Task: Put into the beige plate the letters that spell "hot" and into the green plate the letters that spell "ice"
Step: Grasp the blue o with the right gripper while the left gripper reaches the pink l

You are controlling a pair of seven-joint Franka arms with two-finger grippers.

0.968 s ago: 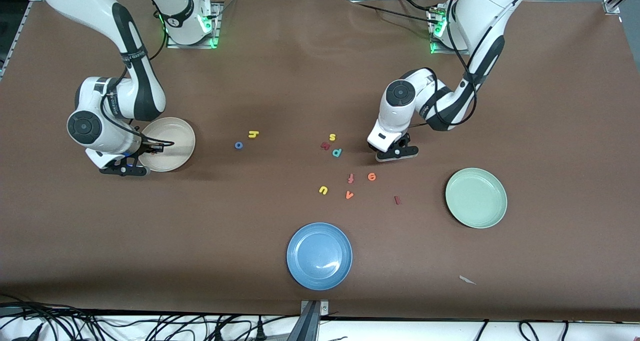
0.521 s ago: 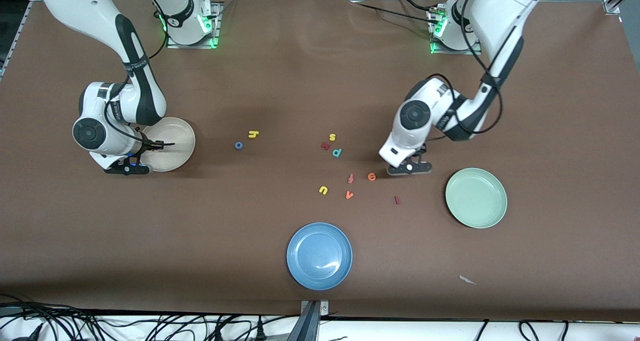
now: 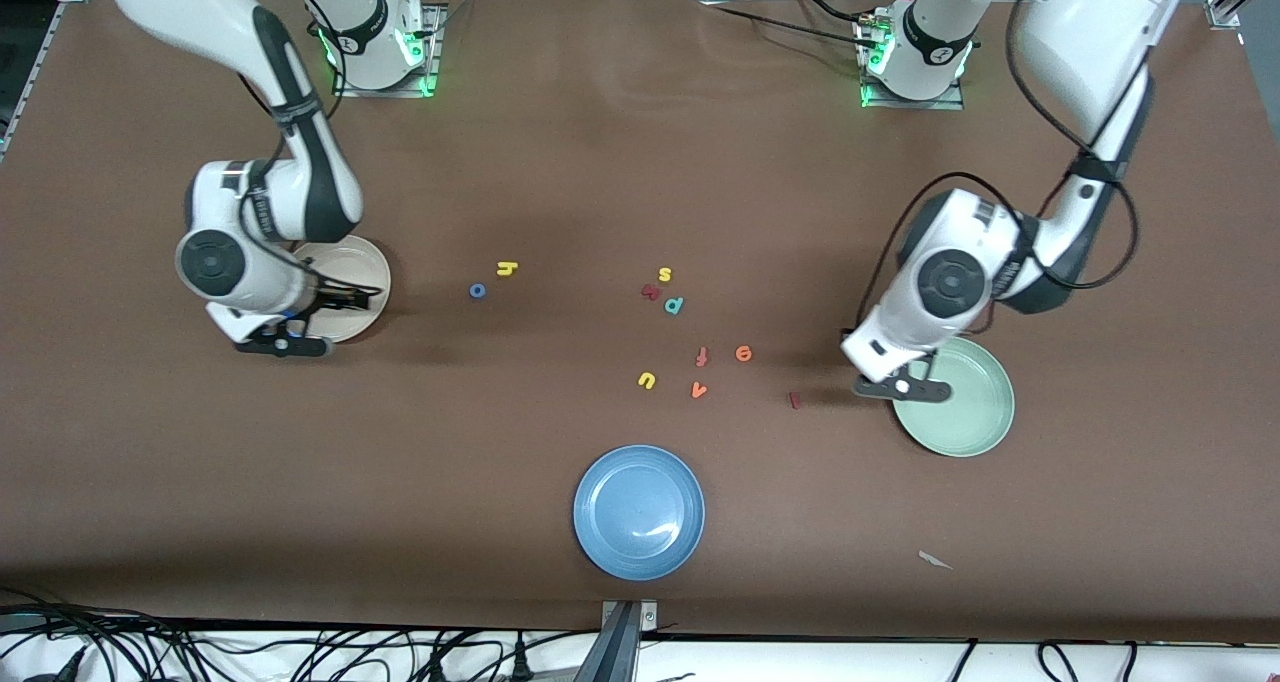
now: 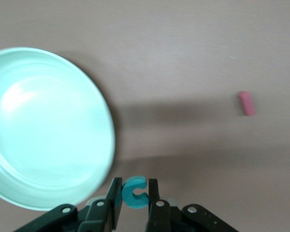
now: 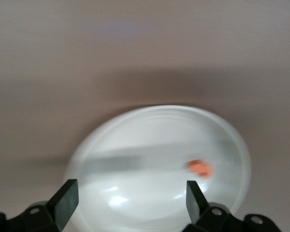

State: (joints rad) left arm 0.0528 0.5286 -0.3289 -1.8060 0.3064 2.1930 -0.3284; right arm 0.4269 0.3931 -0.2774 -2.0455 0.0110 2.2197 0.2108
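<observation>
The blue plate [image 3: 639,512] lies nearest the front camera, at the middle of the brown worktop [image 3: 560,162]. Farther back, toward the left arm's end, sits the green plate [image 3: 965,417]. The left tool [image 3: 902,388] hangs over the rim of that plate, its fingers [image 4: 153,195] pinched onto the teal c [image 4: 135,192], which the left wrist view shows held between them just off the plate's edge. The dark red i [image 3: 795,400] lies on the worktop just beside the green plate, toward the middle.

Next come the loose letters: the orange v [image 3: 699,391] and yellow u [image 3: 646,380], then the reddish f [image 3: 702,356] and the orange e [image 3: 743,353] a little farther back. Farther still are the teal p [image 3: 674,305], a dark red letter [image 3: 651,291] touching it or nearly so, and the yellow s [image 3: 665,274].

Toward the right arm's end, the blue o [image 3: 478,290] and the yellow h [image 3: 507,268] lie near each other on the worktop. The beige plate [image 3: 368,267] sits farther along, with the right tool [image 3: 300,337] over its near rim. The right wrist view shows its fingers [image 5: 66,199] spread wide with nothing between them, and a small orange piece, the orange t [image 5: 201,168], lying blurred inside the beige plate.
</observation>
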